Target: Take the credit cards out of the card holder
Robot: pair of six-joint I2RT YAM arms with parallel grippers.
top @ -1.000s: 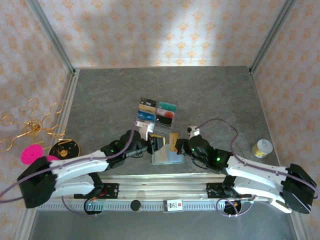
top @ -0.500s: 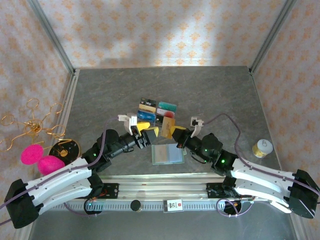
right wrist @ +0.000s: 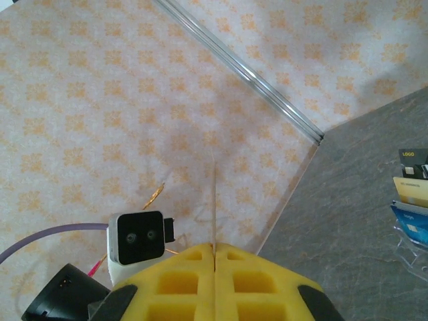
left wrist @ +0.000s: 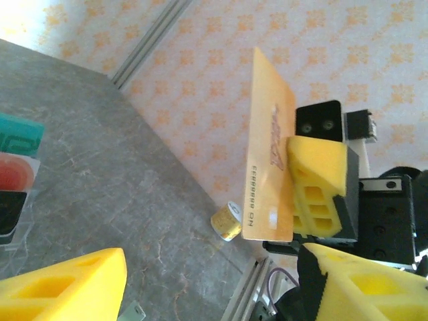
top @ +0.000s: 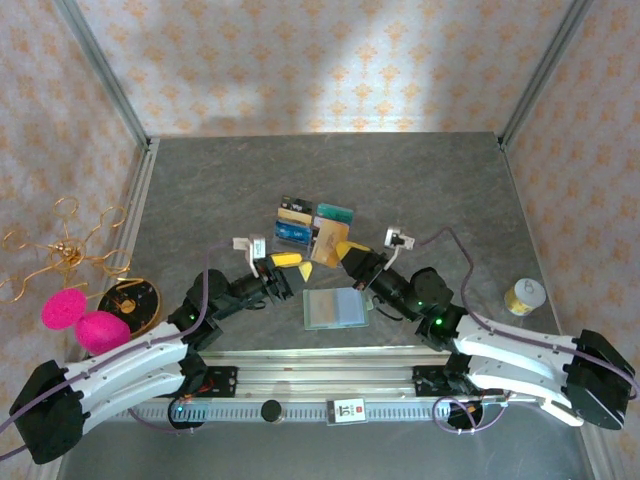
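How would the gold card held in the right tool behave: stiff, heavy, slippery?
The gold card is probably stiff: it stands flat and straight out of the right tool, gripped near one edge alone. Edge-on it is a thin line, so likely light. Its face looks smooth, so it may slip between the yellow pads.

The card holder point(top: 336, 309) lies on the table point(top: 430, 190) before the card tray point(top: 312, 228).

Right fingers point(left wrist: 317, 184) pinch an upright gold card point(left wrist: 267, 154); left fingers point(left wrist: 67, 287), seemingly empty, stand spread below.
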